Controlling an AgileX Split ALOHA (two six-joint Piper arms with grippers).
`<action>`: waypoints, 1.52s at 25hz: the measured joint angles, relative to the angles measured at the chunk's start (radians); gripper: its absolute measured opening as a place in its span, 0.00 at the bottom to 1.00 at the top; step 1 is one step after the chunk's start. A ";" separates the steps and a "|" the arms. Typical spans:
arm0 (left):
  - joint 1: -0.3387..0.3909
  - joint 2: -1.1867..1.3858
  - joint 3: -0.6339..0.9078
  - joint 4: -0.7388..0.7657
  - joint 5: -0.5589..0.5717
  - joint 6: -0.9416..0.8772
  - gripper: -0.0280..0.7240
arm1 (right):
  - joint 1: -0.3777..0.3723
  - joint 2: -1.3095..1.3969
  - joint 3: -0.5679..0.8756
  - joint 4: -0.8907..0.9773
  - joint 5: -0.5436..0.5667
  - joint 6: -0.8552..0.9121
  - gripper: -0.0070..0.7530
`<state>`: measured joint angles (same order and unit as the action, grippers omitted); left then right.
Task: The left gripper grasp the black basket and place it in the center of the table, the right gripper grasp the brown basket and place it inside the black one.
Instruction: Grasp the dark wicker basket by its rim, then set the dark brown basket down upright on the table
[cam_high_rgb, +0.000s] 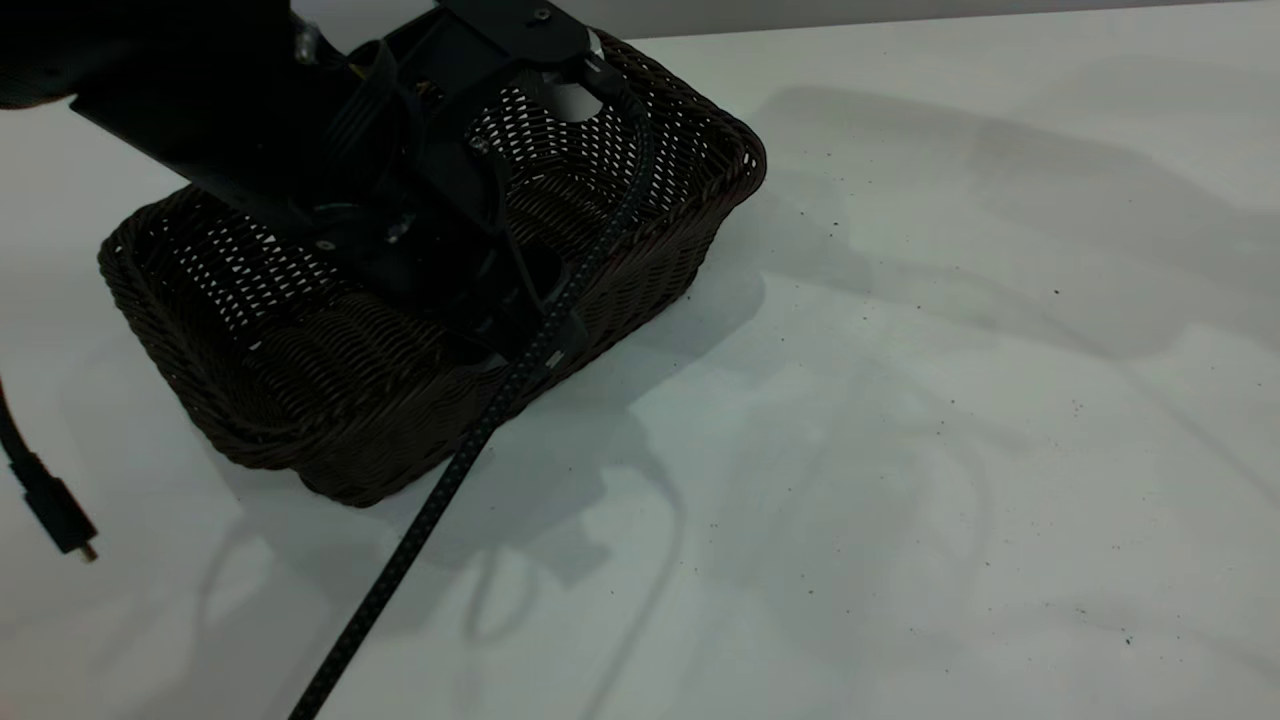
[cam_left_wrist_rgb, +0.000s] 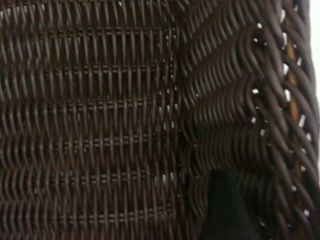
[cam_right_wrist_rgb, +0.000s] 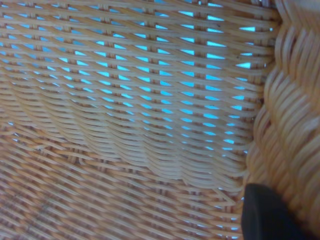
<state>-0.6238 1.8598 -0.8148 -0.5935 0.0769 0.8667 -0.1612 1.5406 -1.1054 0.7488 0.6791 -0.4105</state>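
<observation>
The black basket (cam_high_rgb: 330, 400) sits on the tabletop (cam_high_rgb: 950, 420) at far left, with the left gripper (cam_high_rgb: 500, 325) reaching inside against its near wall; its finger spread cannot be told. The right gripper (cam_right_wrist_rgb: 267, 215) is inside the brown basket (cam_right_wrist_rgb: 125, 125), spread likewise unclear.

The rectangular dark brown-black woven wicker basket (cam_high_rgb: 330, 400) is showing open-weave sides at the frame's upper left. The flat white tabletop (cam_high_rgb: 950, 400) is carrying tiny dark specks. The orange-tan woven wicker basket (cam_right_wrist_rgb: 125, 100) is showing blue gaps.

Left gripper (cam_high_rgb: 500, 320) angled steeply downward, right arm outside exterior view
</observation>
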 joint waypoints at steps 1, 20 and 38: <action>0.000 0.005 0.000 0.000 -0.008 0.000 0.55 | 0.000 0.000 0.000 0.000 -0.001 0.000 0.15; -0.032 0.073 -0.001 0.009 -0.122 0.056 0.18 | 0.000 0.000 0.000 0.000 -0.004 -0.002 0.15; -0.099 -0.028 0.001 0.080 0.294 0.528 0.18 | 0.001 0.001 -0.110 -0.052 0.181 -0.045 0.15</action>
<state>-0.7224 1.8316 -0.8139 -0.5136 0.3709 1.3943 -0.1601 1.5415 -1.2157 0.6972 0.8596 -0.4554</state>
